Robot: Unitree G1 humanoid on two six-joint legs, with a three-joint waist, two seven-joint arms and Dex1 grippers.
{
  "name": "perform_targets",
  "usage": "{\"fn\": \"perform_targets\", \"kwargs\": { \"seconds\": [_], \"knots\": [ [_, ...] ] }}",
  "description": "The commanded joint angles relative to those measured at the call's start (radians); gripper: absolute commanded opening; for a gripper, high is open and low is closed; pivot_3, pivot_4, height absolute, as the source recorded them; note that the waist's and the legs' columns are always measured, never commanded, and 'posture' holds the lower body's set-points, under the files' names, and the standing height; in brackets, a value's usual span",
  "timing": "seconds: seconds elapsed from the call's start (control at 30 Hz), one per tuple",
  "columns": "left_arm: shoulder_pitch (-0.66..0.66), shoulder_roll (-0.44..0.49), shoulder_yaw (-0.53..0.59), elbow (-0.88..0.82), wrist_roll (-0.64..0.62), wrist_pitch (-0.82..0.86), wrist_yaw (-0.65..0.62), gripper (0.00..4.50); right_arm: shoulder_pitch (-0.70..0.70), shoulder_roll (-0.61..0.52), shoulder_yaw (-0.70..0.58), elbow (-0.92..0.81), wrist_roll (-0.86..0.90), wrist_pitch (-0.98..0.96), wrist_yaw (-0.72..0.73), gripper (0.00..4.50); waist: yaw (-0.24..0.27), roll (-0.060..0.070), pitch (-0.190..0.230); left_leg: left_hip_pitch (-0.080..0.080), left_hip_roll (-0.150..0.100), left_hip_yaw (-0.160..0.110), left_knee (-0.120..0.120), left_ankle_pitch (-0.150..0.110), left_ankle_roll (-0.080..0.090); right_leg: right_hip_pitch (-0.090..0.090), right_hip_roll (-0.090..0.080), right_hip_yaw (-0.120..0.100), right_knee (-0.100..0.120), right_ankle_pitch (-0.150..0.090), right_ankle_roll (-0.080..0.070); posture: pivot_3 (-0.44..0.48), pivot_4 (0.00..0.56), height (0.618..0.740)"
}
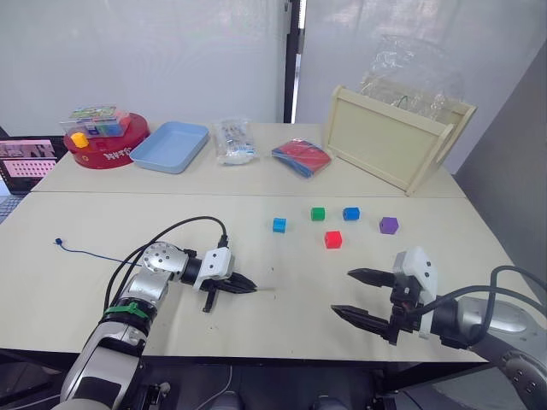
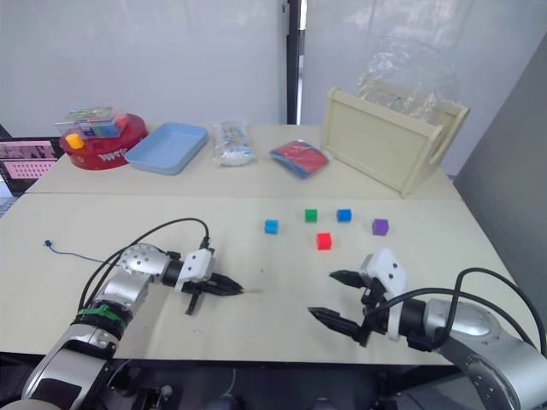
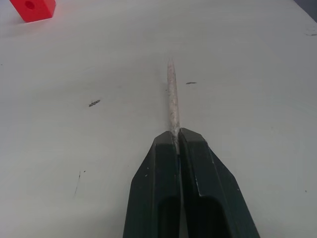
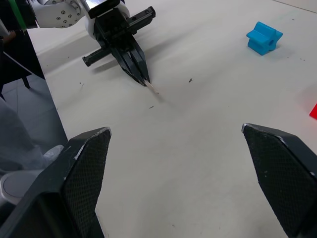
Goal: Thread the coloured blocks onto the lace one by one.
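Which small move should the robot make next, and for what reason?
Probably bring the open right end effector to the red block, the nearest one. The left end effector already pinches the lace by its tip, and no block is held.

White lettering is seen on the side of the red round tin [image 1: 109, 152] at the far left of the table, but it cannot be made out; print on the packet [image 1: 233, 141] beside the blue tray is likewise too small to be read.
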Motion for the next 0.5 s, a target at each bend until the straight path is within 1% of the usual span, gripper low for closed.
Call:
{"fn": "perform_targets", "kwargs": {
  "seconds": [0.03, 0.17, 0.4, 0.47, 0.5],
  "knots": [
    [0.012, -0.003, -0.003, 0.000, 0.007, 0.027, 0.009, 0.04, 0.012, -0.004, -0.012, -0.035, 0.010, -0.014, -0.001, 4.50, 0.000, 0.000, 0.000, 0.000, 0.000, 0.000, 0.000, 0.000, 0.000, 0.000, 0.000, 0.000, 0.000, 0.000, 0.000, 0.000, 0.150, 0.740],
    [0.019, 0.000, 0.019, -0.069, -0.030, 0.083, 0.012, 0.04, 0.032, -0.001, -0.022, -0.037, 0.015, -0.017, 0.000, 4.50, 0.000, 0.000, 0.000, -0.001, 0.000, 0.000, 0.000, 0.000, 0.000, 0.000, 0.000, 0.000, 0.000, 0.000, 0.000, 0.000, 0.150, 0.740],
    [0.035, 0.006, 0.004, -0.126, -0.009, 0.120, 0.027, 0.04, 0.015, 0.003, 0.000, -0.023, 0.001, -0.024, 0.000, 4.50, -0.004, 0.000, 0.000, -0.001, 0.000, 0.000, 0.000, 0.000, 0.000, -0.001, 0.000, 0.000, 0.000, 0.000, 0.000, 0.000, 0.150, 0.740],
    [0.038, 0.006, 0.004, -0.121, 0.000, 0.111, 0.036, 0.68, 0.008, 0.003, 0.004, -0.022, 0.000, -0.024, 0.001, 4.50, -0.004, 0.000, 0.000, 0.000, 0.000, 0.000, 0.000, 0.000, 0.000, -0.001, 0.000, 0.000, 0.000, 0.000, 0.000, 0.000, 0.150, 0.740],
    [0.038, 0.007, 0.004, -0.116, 0.005, 0.102, 0.041, 0.91, 0.007, 0.003, 0.005, -0.021, 0.000, -0.024, 0.001, 4.50, -0.004, 0.000, 0.000, -0.001, 0.000, 0.000, 0.000, 0.000, 0.000, -0.001, 0.000, 0.000, 0.000, 0.000, 0.000, 0.000, 0.150, 0.740]
  ]
}}
